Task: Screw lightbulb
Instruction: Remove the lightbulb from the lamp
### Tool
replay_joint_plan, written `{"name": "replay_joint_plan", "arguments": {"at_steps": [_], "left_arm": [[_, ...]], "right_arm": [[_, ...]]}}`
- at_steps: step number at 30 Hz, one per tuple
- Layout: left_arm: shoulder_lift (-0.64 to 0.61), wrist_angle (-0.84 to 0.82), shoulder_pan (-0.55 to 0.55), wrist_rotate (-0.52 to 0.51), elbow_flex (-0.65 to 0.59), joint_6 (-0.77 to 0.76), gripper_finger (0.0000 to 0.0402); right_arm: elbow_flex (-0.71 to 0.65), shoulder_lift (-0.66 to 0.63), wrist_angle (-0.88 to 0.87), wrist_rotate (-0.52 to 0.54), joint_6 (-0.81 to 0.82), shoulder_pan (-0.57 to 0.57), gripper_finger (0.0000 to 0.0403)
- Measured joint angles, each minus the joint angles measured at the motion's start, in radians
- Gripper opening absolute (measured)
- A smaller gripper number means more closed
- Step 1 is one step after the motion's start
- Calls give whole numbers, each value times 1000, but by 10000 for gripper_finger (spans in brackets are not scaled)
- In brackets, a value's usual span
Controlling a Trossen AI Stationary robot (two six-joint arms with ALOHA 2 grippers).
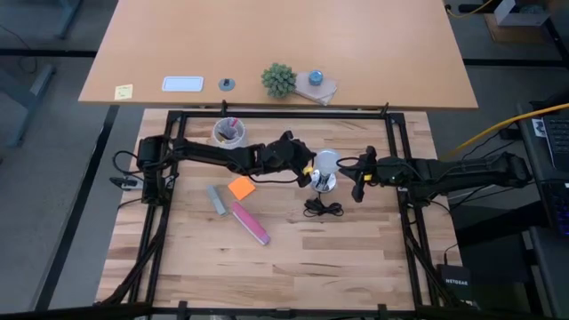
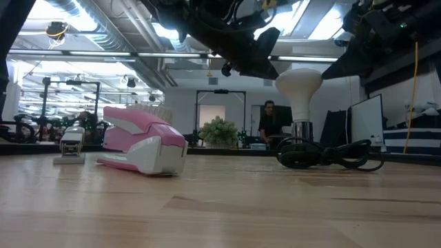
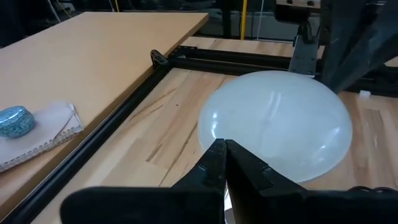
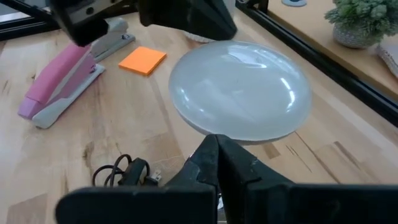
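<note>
Centrally, the slatted wooden table is framed by a black metal rig, with a larger tan desk seen beyond it. The left arm is stretched in from the left and the right arm from the right, both meeting near mid-table. The lightbulb is seen upright between them, round top up, its base seated in a shiny metal socket; a coiled black cord lies just beside the socket. The left gripper is placed just beside the bulb on its left; in the left wrist view its fingers are pressed together in front of the bulb's dome, nothing between them. The right gripper is placed near the bulb on its right; in the right wrist view its fingers are likewise closed together below the dome, holding nothing. Whether either gripper touches the bulb cannot be told.

A pink stapler is laid toward the front left of the bulb, a grey stapler beside it, and an orange sticky pad between them and the left gripper. A cup with pens stands at the back left. On the tan desk a small green plant, a white tray and a yellow note are seen.
</note>
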Motion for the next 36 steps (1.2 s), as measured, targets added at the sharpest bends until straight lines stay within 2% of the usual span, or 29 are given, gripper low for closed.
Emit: {"name": "replay_joint_plan", "arguments": {"at_steps": [10,15,30,36], "left_arm": [[-2,-6,-29,2,0,-21,0],[0,5,-47,50,0,-24,0],[2,42,-65,21,-3,-17,0],[-25,86,-66,17,-4,3,0]], "right_arm": [[0,0,-37,74,24,-1,3],[0,2,-45,134,25,-3,3],[0,12,-17,185,12,-2,3],[0,-41,-13,174,-14,0,3]]}}
